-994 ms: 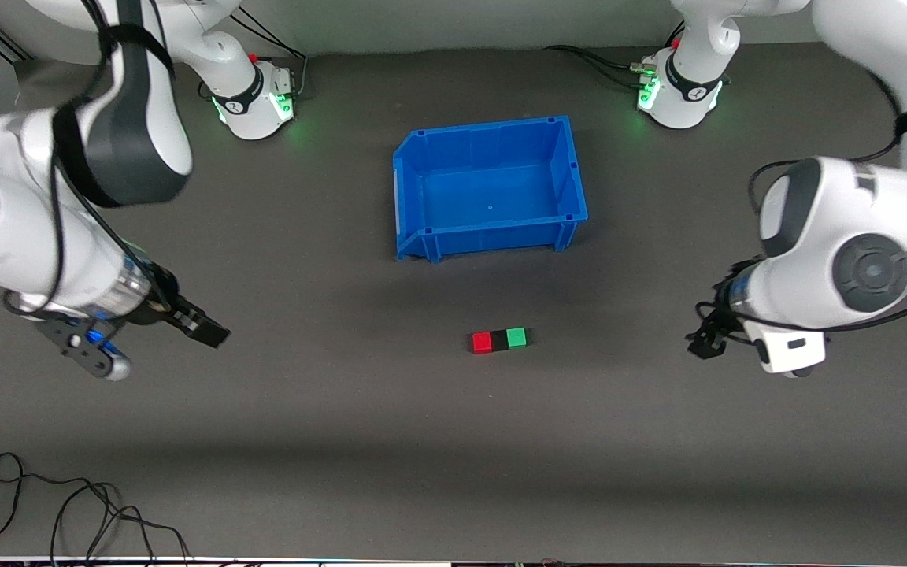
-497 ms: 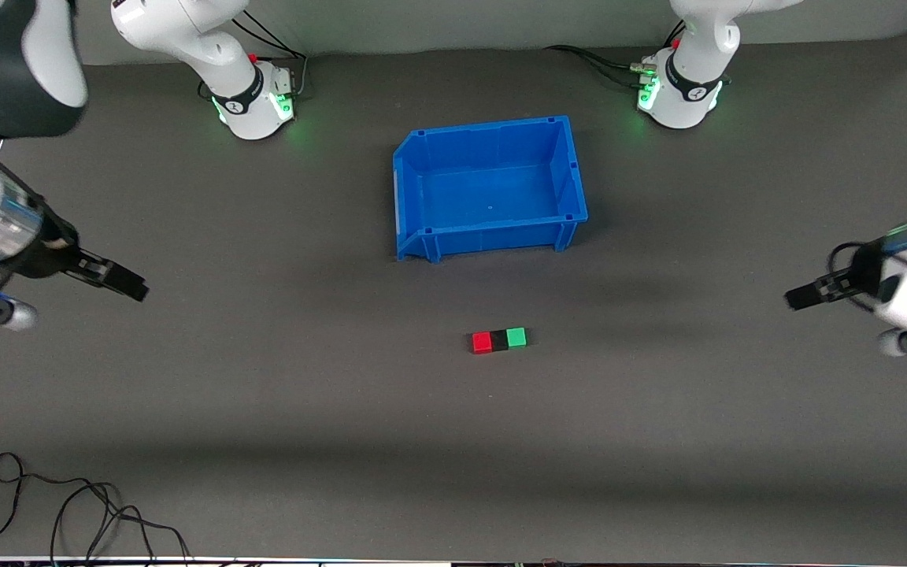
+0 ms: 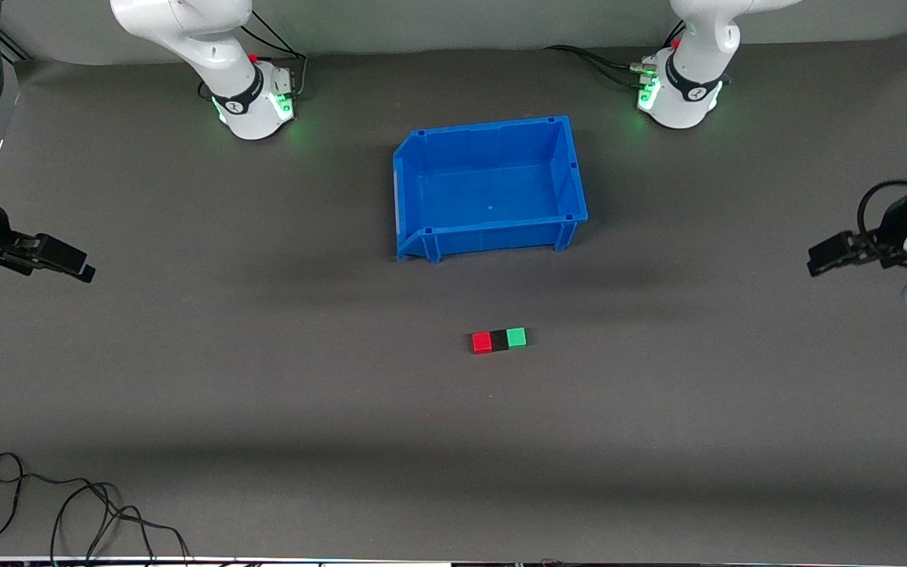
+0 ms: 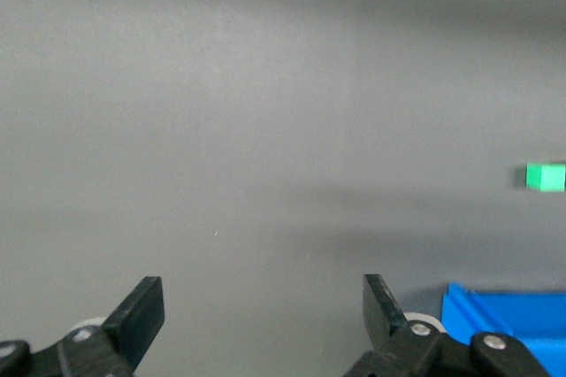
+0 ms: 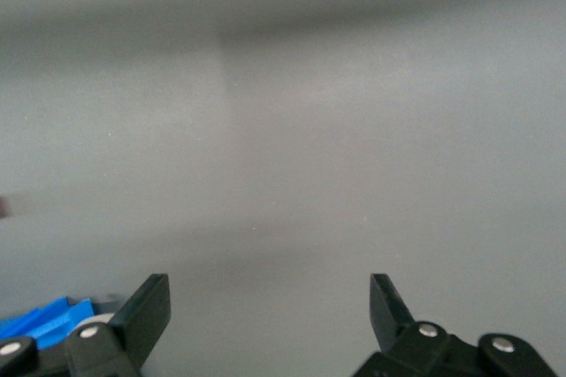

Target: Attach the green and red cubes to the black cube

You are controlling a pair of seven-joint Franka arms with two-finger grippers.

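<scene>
Pulled both arms back off the row, left gripper (image 3: 820, 260) and right gripper (image 3: 79, 266) spread open and empty over bare table (image 3: 264, 394) at their own ends, leaving small matte red cube (image 3: 482, 342), black cube (image 3: 499, 340) and green cube (image 3: 516, 338) touching in line nearer the camera than the blue plastic bin (image 3: 414, 197), joined by the look of it.
</scene>
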